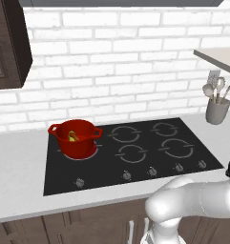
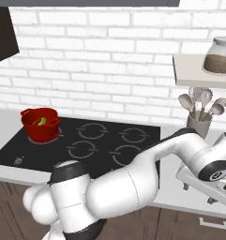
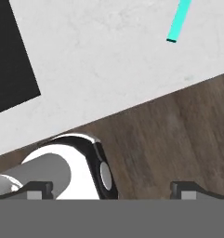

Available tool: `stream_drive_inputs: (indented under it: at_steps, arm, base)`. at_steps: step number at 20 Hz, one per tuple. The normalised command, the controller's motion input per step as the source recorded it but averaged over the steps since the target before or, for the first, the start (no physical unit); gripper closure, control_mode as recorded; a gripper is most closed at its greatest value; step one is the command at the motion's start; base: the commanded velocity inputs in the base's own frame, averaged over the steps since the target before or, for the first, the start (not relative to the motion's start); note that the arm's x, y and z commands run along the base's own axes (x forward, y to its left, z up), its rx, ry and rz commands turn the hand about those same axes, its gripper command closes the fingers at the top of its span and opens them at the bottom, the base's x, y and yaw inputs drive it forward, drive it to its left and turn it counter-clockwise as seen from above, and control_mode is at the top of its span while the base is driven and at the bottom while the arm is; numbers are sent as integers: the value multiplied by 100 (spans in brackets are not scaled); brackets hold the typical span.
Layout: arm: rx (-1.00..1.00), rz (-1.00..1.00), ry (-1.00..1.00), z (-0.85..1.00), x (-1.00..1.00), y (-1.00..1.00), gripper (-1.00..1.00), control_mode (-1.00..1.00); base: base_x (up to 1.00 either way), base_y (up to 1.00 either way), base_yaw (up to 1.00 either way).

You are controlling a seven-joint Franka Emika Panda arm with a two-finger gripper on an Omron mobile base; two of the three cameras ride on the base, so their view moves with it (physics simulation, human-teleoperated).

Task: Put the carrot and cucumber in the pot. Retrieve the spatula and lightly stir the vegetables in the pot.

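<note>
Table w/ spatula handle end near its edge. Hand open, empty, off past it. Veg in pot; a sloppy grab may knock spatula off.

The grey jar of spoons stands right of the hob, under a shelf. The pot occupies the far-left burner; other burners are bare.

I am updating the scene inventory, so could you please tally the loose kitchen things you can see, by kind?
Red pot: 1
Vegetable pieces inside it, carrot and cucumber: 2
Teal spatula, handle end on the counter: 1
Grey utensil holder with metal spoons: 1
Glass jar on the shelf: 1
Total: 6
</note>
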Motion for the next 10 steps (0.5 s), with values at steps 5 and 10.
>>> stream_drive_inputs:
  at_steps: [5, 10]
  arm:
    - [0, -1, 0, -16, 38, 0, -100, -100]
    - [0, 0, -2, -11, 38, -33, -100, -100]
  base:
    - [0, 0, 0]
    - [0, 0, 0]
